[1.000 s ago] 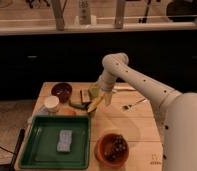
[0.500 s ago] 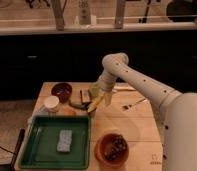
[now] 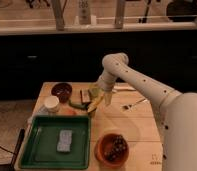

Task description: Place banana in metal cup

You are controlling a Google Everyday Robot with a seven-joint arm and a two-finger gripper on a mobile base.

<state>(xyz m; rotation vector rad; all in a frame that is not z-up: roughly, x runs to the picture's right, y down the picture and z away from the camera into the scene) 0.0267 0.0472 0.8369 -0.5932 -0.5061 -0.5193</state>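
The tabletop (image 3: 137,125) is the largest thing we see, a pale wooden surface that carries everything else. Over its right side reaches the white arm (image 3: 142,85), bent at an elbow above the far edge and pointing down toward the middle of the tabletop.

At the near left lies a green tray (image 3: 42,147), and on its floor rests a grey-blue sponge (image 3: 65,140). Just right of the tray stands a clay bowl (image 3: 99,150) with something dark inside it. At the far left sits a dark bowl (image 3: 62,91), and near it, closer to us, a white cup (image 3: 51,103).

The gripper (image 3: 98,99) hangs at the end of the arm over the middle of the tabletop, just beyond the tray's far right corner. As far as we can make out, its jaws are closed on the banana (image 3: 94,106), which slants down and to the left from them, its lower tip close to the tray's corner.

Left of the banana lies a dark green vegetable (image 3: 77,104), with a small dark box (image 3: 85,95) just behind it. A fork (image 3: 134,104) lies to the right of the gripper, apart from it. Smallest is an orange piece (image 3: 68,112), between the cup and the tray's far rim.
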